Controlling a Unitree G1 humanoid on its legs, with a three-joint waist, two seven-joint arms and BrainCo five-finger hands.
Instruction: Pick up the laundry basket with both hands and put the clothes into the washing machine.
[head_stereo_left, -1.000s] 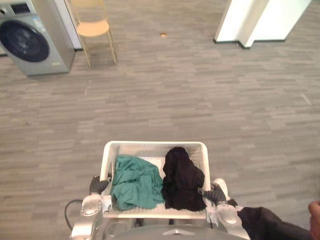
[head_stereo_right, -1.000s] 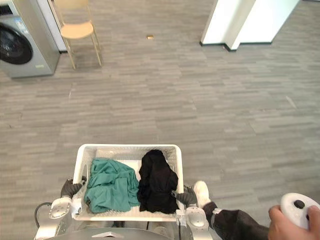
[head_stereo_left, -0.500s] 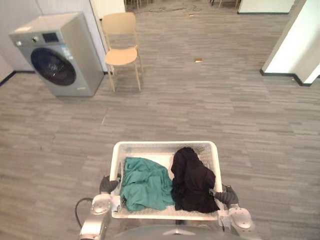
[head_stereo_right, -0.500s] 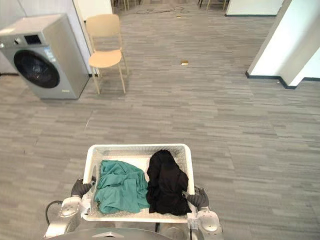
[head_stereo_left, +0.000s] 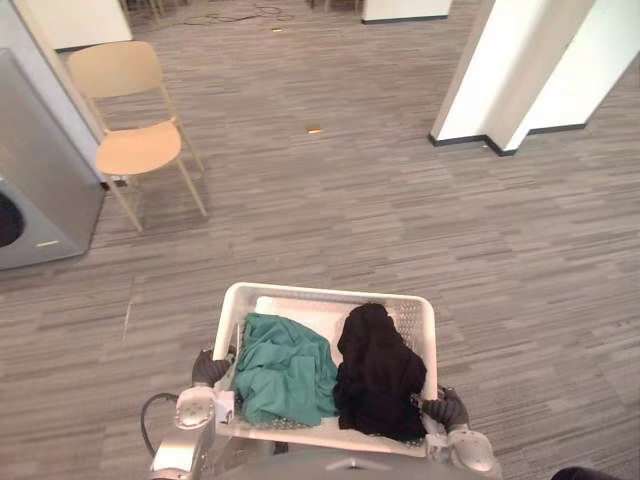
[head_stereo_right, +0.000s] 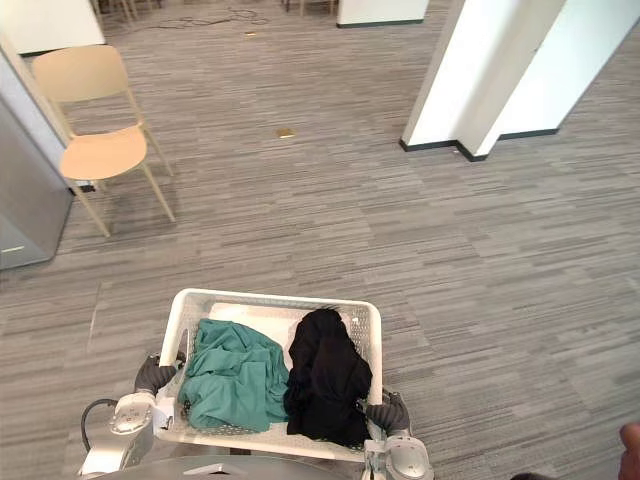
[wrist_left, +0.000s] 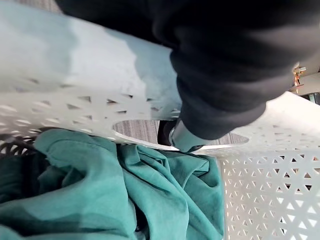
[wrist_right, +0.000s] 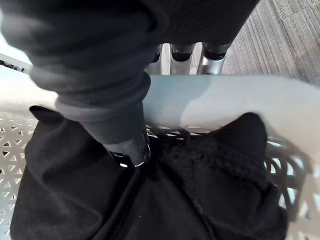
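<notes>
Gripping laundry basket (head_stereo_left: 330, 293) rims: left hand (head_stereo_left: 208, 368), right hand (head_stereo_left: 445, 408); teal garment (head_stereo_left: 285, 365), black garment (head_stereo_left: 378, 370) inside.

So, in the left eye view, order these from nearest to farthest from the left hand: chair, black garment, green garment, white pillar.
1. Green garment, in the laundry basket's left half, beside the left hand.
2. Black garment, right half.
3. Chair, ahead left.
4. White pillar, far right.

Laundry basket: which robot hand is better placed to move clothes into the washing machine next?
Left, probably. The washing machine stands to the robot's left, nearest the left robot hand on the laundry basket; the right robot hand grips the far side.
</notes>
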